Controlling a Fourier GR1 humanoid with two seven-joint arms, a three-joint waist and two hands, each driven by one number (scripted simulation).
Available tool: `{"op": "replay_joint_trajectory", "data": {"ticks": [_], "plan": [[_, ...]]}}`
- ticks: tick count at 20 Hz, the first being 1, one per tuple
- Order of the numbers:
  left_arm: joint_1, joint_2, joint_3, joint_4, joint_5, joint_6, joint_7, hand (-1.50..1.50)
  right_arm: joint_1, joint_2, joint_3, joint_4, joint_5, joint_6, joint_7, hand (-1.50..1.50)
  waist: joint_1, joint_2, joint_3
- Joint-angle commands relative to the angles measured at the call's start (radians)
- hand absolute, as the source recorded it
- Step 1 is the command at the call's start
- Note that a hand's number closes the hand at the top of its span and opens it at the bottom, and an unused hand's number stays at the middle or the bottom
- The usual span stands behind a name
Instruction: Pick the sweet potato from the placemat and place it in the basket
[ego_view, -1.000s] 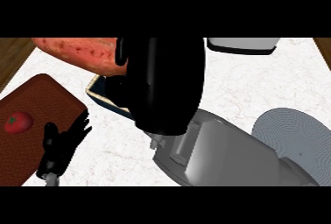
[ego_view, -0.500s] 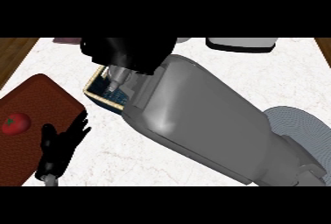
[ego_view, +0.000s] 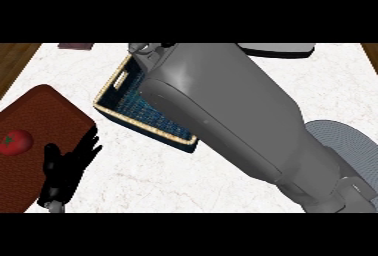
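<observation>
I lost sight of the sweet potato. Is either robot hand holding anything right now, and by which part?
Cannot be told for the right robot hand: the grey right forearm hides it. The black left robot hand rests open, holding nothing.

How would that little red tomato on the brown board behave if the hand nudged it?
The tomato looks round and smooth, so it would probably roll across the brown board rather than slide. It seems small beside the left hand, so it is likely light. Its glossy skin may be slippery under the fingers.
</observation>
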Motion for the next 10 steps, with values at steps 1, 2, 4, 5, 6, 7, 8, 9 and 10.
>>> {"op": "replay_joint_trajectory", "data": {"ticks": [1, 2, 4, 5, 6, 7, 8, 9, 10], "plan": [[0.032, -0.016, -0.016, 0.056, -0.011, 0.01, 0.036, 0.0, 0.056, 0.009, -0.002, 0.023, -0.043, -0.217, 0.17, 1.5, -0.007, 0.01, -0.008], [0.027, -0.006, -0.001, 0.063, -0.002, 0.004, 0.038, 0.0, 0.026, 0.009, -0.017, 0.047, -0.055, -0.212, 0.165, 1.5, -0.008, 0.009, -0.009], [0.037, 0.0, -0.005, 0.067, 0.0, -0.013, 0.035, 0.0, 0.04, 0.009, -0.001, 0.063, -0.058, -0.251, 0.159, 1.5, -0.012, 0.007, -0.009], [0.052, -0.019, -0.018, 0.043, -0.002, 0.002, 0.045, 0.0, 0.077, 0.009, 0.021, 0.069, -0.066, -0.277, 0.136, 1.5, -0.013, 0.005, -0.008], [0.048, -0.018, -0.004, 0.058, -0.003, 0.014, 0.049, 0.0, 0.096, 0.009, 0.002, 0.069, -0.084, -0.285, 0.107, 1.5, -0.023, 0.006, -0.008], [0.05, -0.021, -0.024, 0.057, -0.024, 0.012, 0.037, 0.0, 0.111, 0.009, 0.04, 0.087, -0.083, -0.322, 0.107, 1.5, -0.017, 0.007, -0.008], [0.047, -0.011, -0.005, 0.06, -0.002, -0.002, 0.04, 0.0, 0.088, 0.009, 0.049, 0.077, -0.089, -0.323, 0.128, 1.5, -0.022, 0.003, -0.008], [0.006, -0.026, -0.003, 0.095, -0.019, 0.02, 0.031, 0.0, 0.095, 0.009, 0.061, 0.103, -0.104, -0.344, 0.113, 1.5, -0.025, 0.008, -0.009], [0.03, -0.022, -0.005, 0.088, -0.02, 0.015, 0.031, 0.0, 0.106, 0.009, 0.07, 0.091, -0.108, -0.354, 0.106, 1.5, -0.031, 0.004, -0.008]]}}
